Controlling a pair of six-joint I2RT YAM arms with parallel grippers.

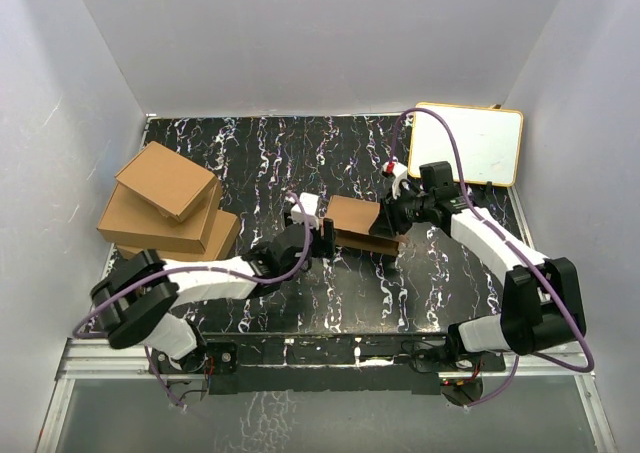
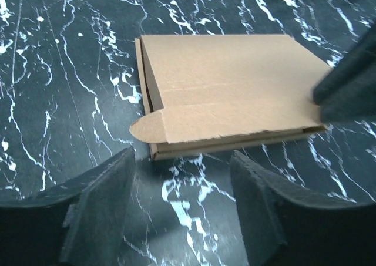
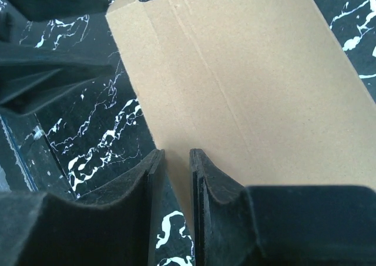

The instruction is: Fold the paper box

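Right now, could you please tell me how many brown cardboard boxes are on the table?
4: the paper box lies in the middle; three are piled at the left: top box, middle box, bottom box. Others may hide beneath.

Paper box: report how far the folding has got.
Done: the paper box has its lid panel folded down over its base. In hand: the right gripper pinches one edge, while the left gripper hangs open just short of it. Left: the rounded tab sticks out at the corner, not yet tucked in.
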